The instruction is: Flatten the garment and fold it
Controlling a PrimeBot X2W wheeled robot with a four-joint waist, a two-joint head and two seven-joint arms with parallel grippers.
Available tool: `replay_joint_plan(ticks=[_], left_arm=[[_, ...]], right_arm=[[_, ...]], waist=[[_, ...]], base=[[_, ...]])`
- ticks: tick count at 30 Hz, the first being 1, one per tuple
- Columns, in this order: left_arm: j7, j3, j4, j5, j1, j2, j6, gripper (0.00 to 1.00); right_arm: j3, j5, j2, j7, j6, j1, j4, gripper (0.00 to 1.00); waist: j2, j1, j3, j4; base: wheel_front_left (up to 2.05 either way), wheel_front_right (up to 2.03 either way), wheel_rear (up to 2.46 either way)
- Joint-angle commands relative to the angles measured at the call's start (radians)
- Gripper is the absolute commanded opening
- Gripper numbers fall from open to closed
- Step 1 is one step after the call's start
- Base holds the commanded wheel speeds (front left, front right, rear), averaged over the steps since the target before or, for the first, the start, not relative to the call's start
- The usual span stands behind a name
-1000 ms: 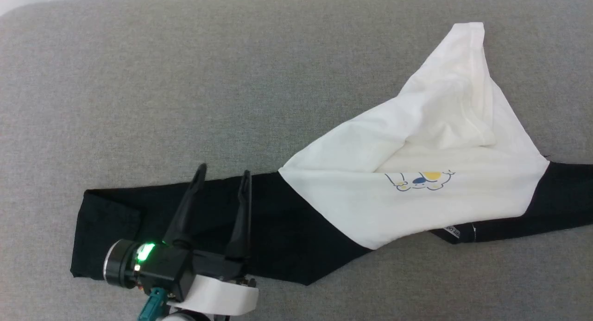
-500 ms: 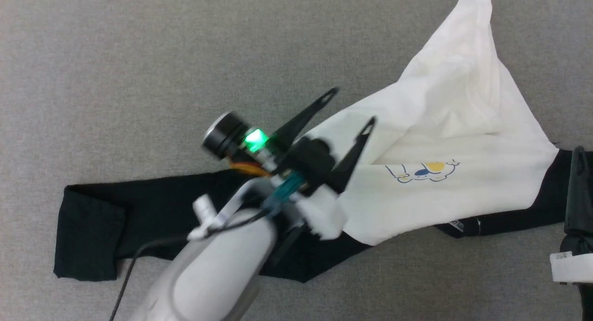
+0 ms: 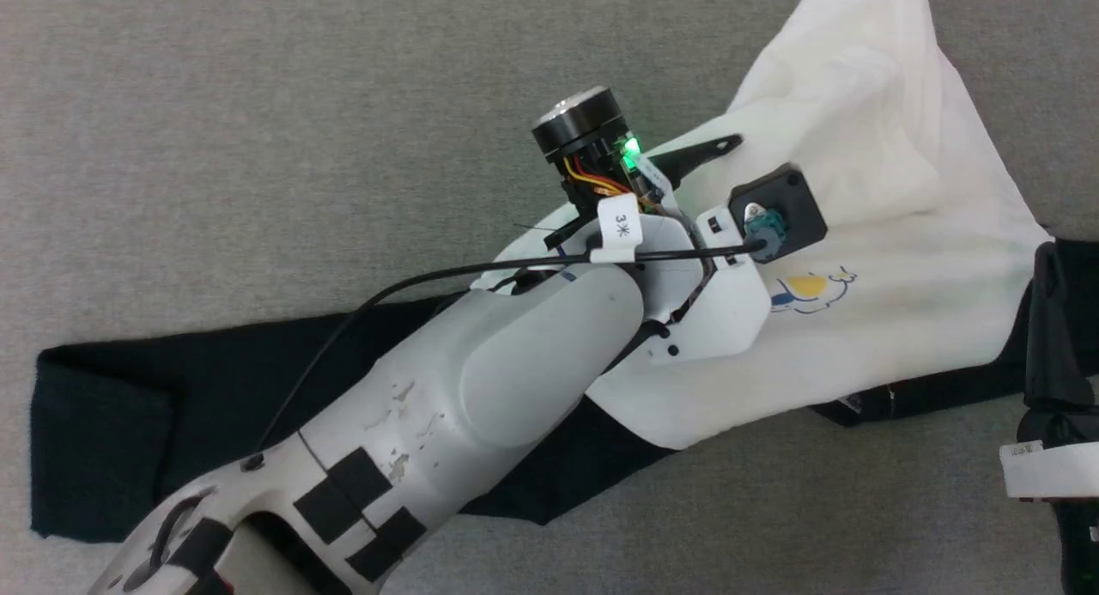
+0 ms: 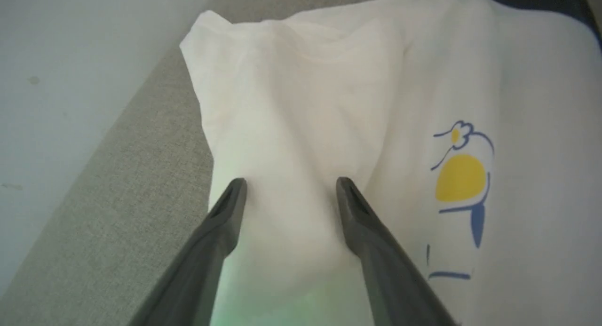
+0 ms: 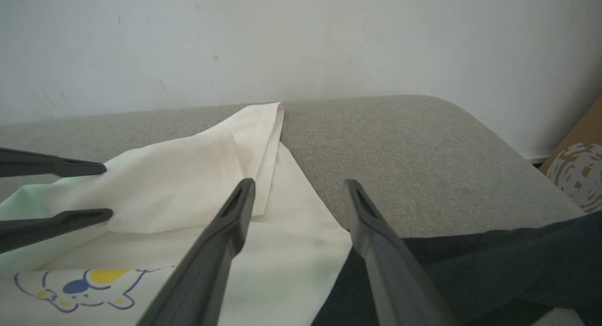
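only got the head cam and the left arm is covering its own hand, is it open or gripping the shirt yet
Observer: The left wrist view shows the left hand open wide at a raised white fold of the garment, beside the cartoon print. Nothing is pinched.
Operator: ok and the right hand, i just get a dark sliver at the frame edge
Observer: The right wrist view shows the right hand open too and holding nothing. It is poised where the white body meets the black sleeve.
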Motion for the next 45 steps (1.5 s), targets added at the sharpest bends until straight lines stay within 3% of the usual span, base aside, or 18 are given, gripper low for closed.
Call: replay_joint_plan(ticks=[1, 5, 6, 7, 8, 13, 19, 26, 31, 39, 40, 41, 42, 43, 45], left_arm=[[0.007, -0.018, 0.019, -0.012, -0.018, -0.005, -0.006, 1.00], [0.047, -0.092, 0.128, -0.073, -0.060, -0.007, -0.007, 1.00], [0.051, -0.102, 0.144, -0.089, -0.068, -0.007, -0.007, 0.82], [0.049, -0.110, 0.155, -0.101, -0.077, -0.007, -0.007, 0.23], [0.043, -0.117, 0.164, -0.111, -0.085, -0.008, -0.007, 0.00], [-0.034, -0.090, 0.170, -0.176, -0.100, -0.011, -0.003, 0.00], [-0.102, 0.061, 0.096, -0.353, -0.126, -0.012, 0.025, 0.00], [-0.051, 0.274, 0.096, -0.450, -0.227, 0.168, 0.104, 0.00], [-0.064, 0.343, 0.112, -0.454, -0.232, 0.293, 0.140, 0.00], [-0.005, 0.299, 0.206, -0.442, -0.128, 0.328, 0.162, 0.00], [0.015, 0.294, 0.215, -0.448, -0.121, 0.325, 0.158, 0.11], [0.029, 0.296, 0.221, -0.458, -0.117, 0.320, 0.161, 0.39], [0.033, 0.297, 0.219, -0.464, -0.118, 0.316, 0.160, 0.77], [0.026, 0.300, 0.214, -0.464, -0.124, 0.314, 0.163, 1.00], [0.001, 0.311, 0.195, -0.468, -0.138, 0.310, 0.163, 1.00]], right_arm=[[0.002, 0.005, -0.004, -0.005, -0.002, -0.017, 0.003, 1.00], [0.006, 0.012, -0.007, -0.012, -0.002, -0.024, 0.011, 1.00], [0.006, 0.013, -0.007, -0.015, -0.002, -0.025, 0.013, 1.00], [0.007, 0.014, -0.008, -0.017, -0.002, -0.026, 0.015, 1.00], [0.007, 0.015, -0.008, -0.018, -0.002, -0.026, 0.017, 1.00], [0.002, 0.013, -0.005, -0.018, -0.002, -0.020, 0.027, 1.00], [0.002, 0.012, -0.004, -0.001, -0.002, -0.002, 0.023, 1.00], [0.012, 0.023, -0.011, 0.014, -0.002, 0.002, 0.001, 1.00], [0.019, 0.039, -0.019, 0.014, -0.002, -0.008, 0.008, 1.00], [0.026, 0.060, -0.043, -0.007, -0.002, -0.052, 0.026, 1.00], [0.025, 0.061, -0.045, -0.007, -0.002, -0.054, 0.028, 1.00], [0.023, 0.061, -0.047, -0.006, -0.002, -0.056, 0.030, 1.00], [0.020, 0.059, -0.049, -0.006, -0.002, -0.057, 0.032, 1.00], [0.017, 0.057, -0.050, -0.006, -0.002, -0.057, 0.032, 1.00], [0.017, 0.055, -0.050, -0.006, -0.002, -0.057, 0.033, 1.00]], waist=[[0.0000, -0.0002, 0.025, -0.027], [0.0000, -0.0002, 0.041, -0.044], [0.0000, -0.0002, 0.042, -0.047], [0.0000, -0.0002, 0.043, -0.048], [0.0000, -0.0002, 0.043, -0.050], [0.0000, -0.0002, 0.017, -0.039], [0.0000, -0.0002, -0.025, -0.014], [0.0000, -0.0002, 0.008, -0.039], [0.0000, -0.0002, 0.085, -0.063], [0.0000, -0.0002, 0.150, -0.083], [0.0000, -0.0002, 0.150, -0.082], [0.0000, -0.0002, 0.149, -0.080], [0.0000, -0.0002, 0.146, -0.077], [0.0000, -0.0002, 0.141, -0.072], [0.0000, -0.0002, 0.125, -0.062]], base=[[0.00, 0.00, 0.00], [0.00, 0.00, 0.00], [0.00, 0.00, 0.00], [0.00, 0.00, 0.00], [0.00, 0.00, 0.00], [0.00, 0.00, 0.00], [0.00, 0.00, 0.00], [0.00, 0.00, 0.00], [0.00, 0.00, 0.00], [0.00, 0.00, 0.00], [0.00, 0.00, 0.00], [0.00, 0.00, 0.00], [0.00, 0.00, 0.00], [0.00, 0.00, 0.00], [0.00, 0.00, 0.00]])
